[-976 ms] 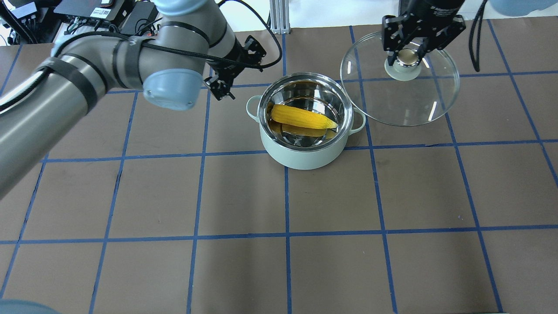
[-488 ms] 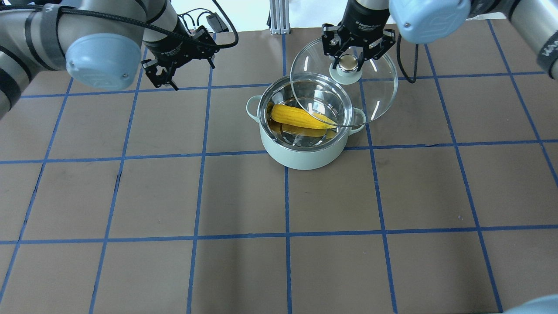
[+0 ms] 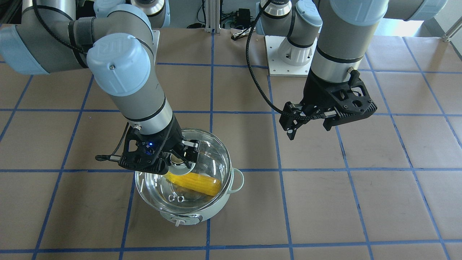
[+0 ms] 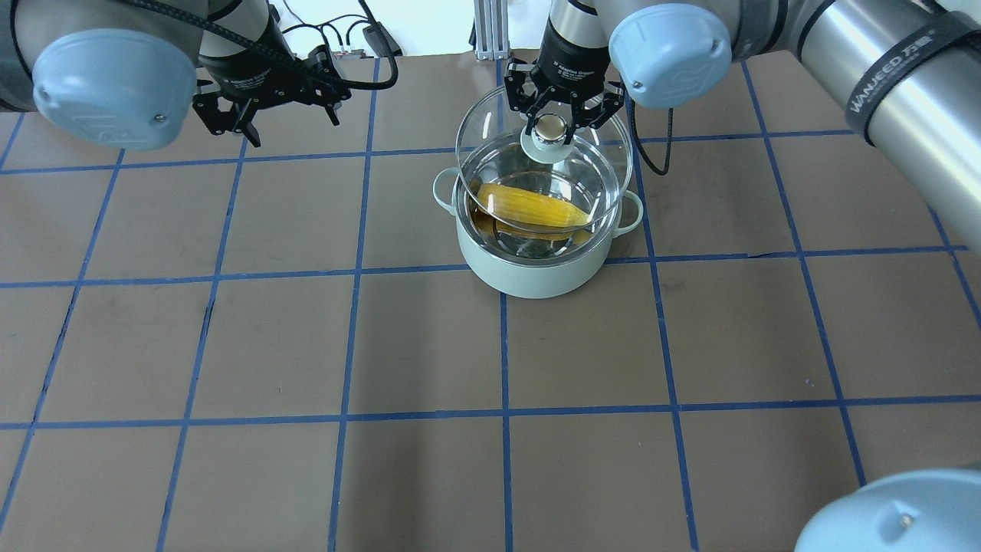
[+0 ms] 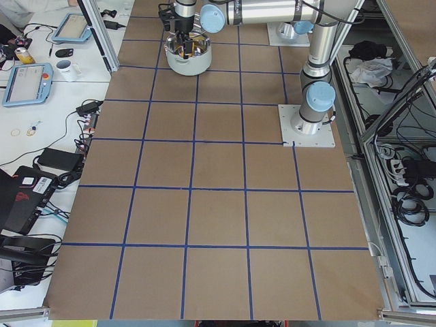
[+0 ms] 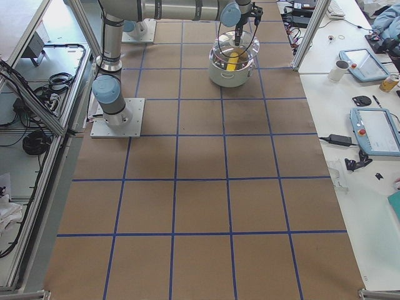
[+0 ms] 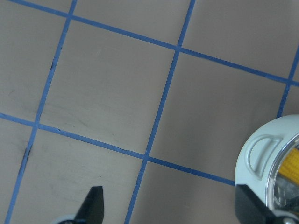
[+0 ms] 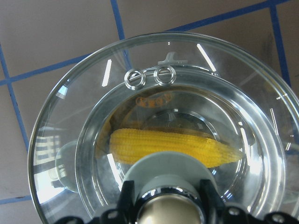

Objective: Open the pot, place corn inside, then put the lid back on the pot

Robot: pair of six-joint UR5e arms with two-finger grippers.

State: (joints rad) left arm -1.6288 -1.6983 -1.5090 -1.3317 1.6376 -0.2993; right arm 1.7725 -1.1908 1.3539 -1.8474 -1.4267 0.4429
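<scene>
1. Clamping lid (image 3: 216, 155) by knob in right gripper (image 3: 180, 160), front view: hovers just above pot (image 3: 220, 207), unseated; could land off-centre, catching rim.
2. Overhead: lies inside pot, corn (image 4: 533, 205) tip near wall; might prop lid.
3. Left wrist: left gripper (image 7: 173, 212) spread, empty, beside pot.

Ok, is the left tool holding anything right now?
No, the left tool stands open with only bare table showing in its gap.

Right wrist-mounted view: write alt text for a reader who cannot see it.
The right gripper holds the clear glass lid by its knob above the pot. Through the glass, the yellow corn lies inside the pot.
</scene>
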